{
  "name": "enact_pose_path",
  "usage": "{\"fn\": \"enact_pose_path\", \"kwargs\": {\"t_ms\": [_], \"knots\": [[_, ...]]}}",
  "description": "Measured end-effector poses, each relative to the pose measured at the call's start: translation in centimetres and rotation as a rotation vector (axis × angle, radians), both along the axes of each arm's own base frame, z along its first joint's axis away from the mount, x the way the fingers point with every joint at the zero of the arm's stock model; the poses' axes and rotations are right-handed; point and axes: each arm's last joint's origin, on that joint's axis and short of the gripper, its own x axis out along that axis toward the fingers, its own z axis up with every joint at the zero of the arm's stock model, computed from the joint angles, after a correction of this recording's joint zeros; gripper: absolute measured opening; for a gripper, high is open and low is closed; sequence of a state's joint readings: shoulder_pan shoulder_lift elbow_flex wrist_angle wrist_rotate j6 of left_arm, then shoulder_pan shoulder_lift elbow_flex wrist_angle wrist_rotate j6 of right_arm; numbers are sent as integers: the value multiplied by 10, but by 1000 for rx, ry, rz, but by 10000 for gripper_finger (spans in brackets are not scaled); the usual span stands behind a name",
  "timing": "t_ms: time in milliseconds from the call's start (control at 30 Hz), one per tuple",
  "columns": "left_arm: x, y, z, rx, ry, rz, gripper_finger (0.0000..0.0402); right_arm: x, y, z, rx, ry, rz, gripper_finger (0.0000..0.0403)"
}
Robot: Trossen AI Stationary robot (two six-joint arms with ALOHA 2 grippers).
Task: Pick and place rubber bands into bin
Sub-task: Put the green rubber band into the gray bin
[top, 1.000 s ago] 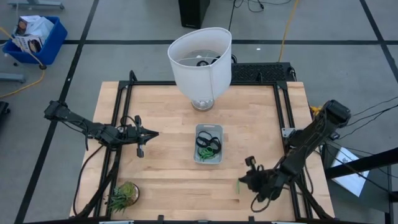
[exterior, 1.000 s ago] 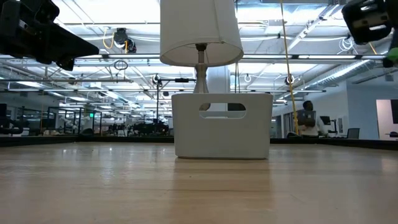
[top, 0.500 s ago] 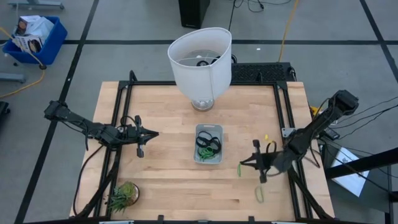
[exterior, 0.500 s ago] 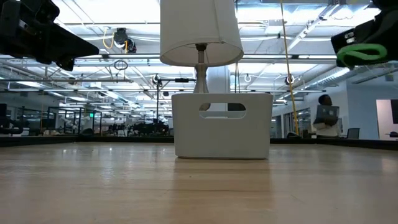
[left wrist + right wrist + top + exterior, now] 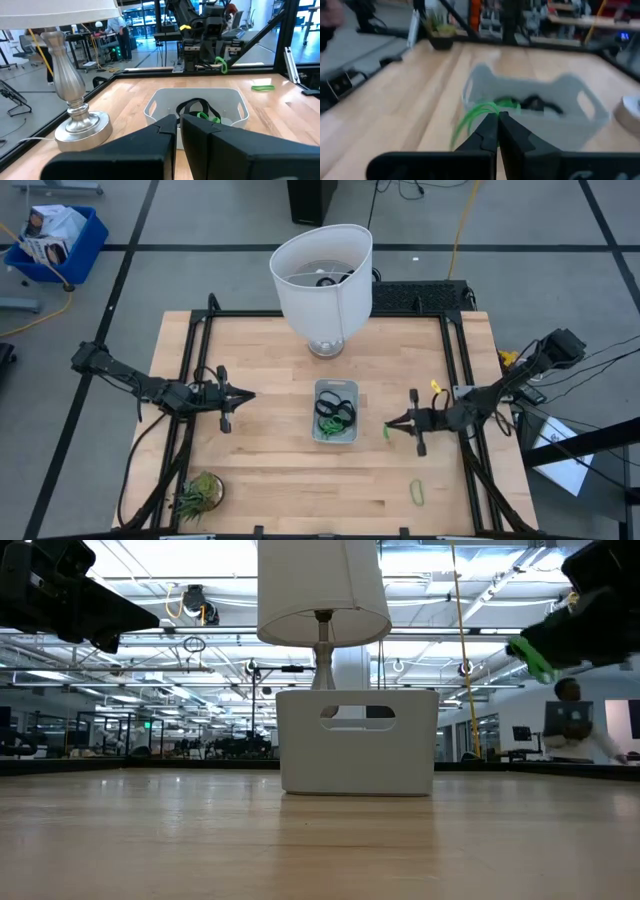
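Since the earlier frames the right gripper (image 5: 392,426) has risen from near the front right corner of the table (image 5: 260,350) and moved inward toward the bin (image 5: 335,412); it now hangs above the wood just right of the bin, with a strip of bare table between them. Its fingers are pressed together on a light-green rubber band (image 5: 386,430), whose loop dangles from the tips, as the right wrist view confirms (image 5: 470,120). The low view shows the same green band (image 5: 535,658) held well above the table surface, to the right of the bin (image 5: 357,740). The bin sits at mid-table, in front of the lamp base (image 5: 326,346) and clear of all table edges. Inside it lie several dark bands (image 5: 333,406) and at least one green band (image 5: 214,118), loosely tangled. One further green band (image 5: 417,491) lies flat on the wood near the front edge, to the right of the bin and well apart from it; the left wrist view shows it beyond the bin (image 5: 262,88). The left gripper (image 5: 245,395) waits over the left half of the table, pointing toward the bin, its fingers near together and empty; open wood separates it from the bin. A potted plant (image 5: 197,492) stands at the front left corner, far from both grippers.
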State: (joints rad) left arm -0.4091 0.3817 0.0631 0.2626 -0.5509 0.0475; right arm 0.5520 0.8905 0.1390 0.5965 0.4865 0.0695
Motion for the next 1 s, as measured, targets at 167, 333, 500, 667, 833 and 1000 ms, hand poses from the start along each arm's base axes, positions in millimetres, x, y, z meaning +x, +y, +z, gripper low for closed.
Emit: {"fn": "enact_pose_path", "kwargs": {"t_ms": [167, 333, 500, 667, 833, 1000], "knots": [[0, 0, 0, 1, 0, 0, 33, 13, -8, 19, -22, -122, 67, 0], [0, 0, 0, 1, 0, 0, 33, 43, -14, 43, -69, -21, 78, 0], [0, 0, 0, 1, 0, 0, 33, 78, -18, 60, -133, 144, 52, 0], [0, 0, 0, 2, 1, 0, 33, 112, -22, 66, -151, 208, 61, 0], [0, 0, 0, 1, 1, 0, 33, 139, -29, 59, -160, 316, 68, 0], [0, 0, -1, 3, 5, 1, 33, 155, -35, 48, -166, 453, 45, 0]]}}
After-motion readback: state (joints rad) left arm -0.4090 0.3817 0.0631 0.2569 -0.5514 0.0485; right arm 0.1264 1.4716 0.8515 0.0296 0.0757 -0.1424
